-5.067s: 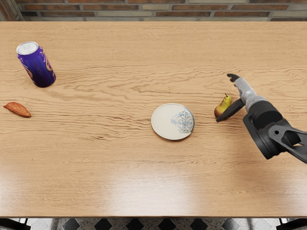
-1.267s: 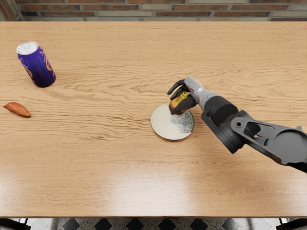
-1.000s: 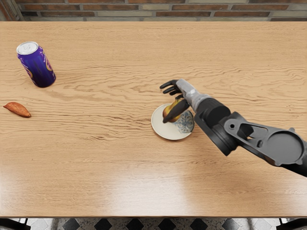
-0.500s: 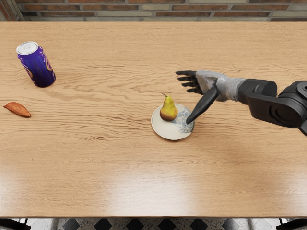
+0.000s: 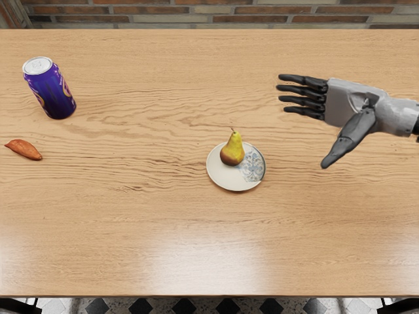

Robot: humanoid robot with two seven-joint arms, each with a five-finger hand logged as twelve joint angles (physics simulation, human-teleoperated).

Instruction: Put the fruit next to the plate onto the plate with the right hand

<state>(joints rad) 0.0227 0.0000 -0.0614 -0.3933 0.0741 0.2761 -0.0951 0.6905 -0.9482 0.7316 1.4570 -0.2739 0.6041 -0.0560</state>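
Note:
A yellow-orange pear (image 5: 232,149) stands upright on the small white plate (image 5: 222,176) with a blue pattern, near the table's middle. My right hand (image 5: 327,114) hovers well to the right of the plate, above the table. Its fingers (image 5: 301,95) are stretched out flat toward the left, and the thumb points down. It is open and holds nothing. The left arm does not show.
A purple drink can (image 5: 50,88) stands at the far left of the wooden table. A sweet potato (image 5: 23,150) lies below it near the left edge. A brick wall runs behind the table's far edge.
My right hand carried the pear from the plate's right side onto the plate, let it go, and has drawn back to the right with its fingers spread. The pear stands free.

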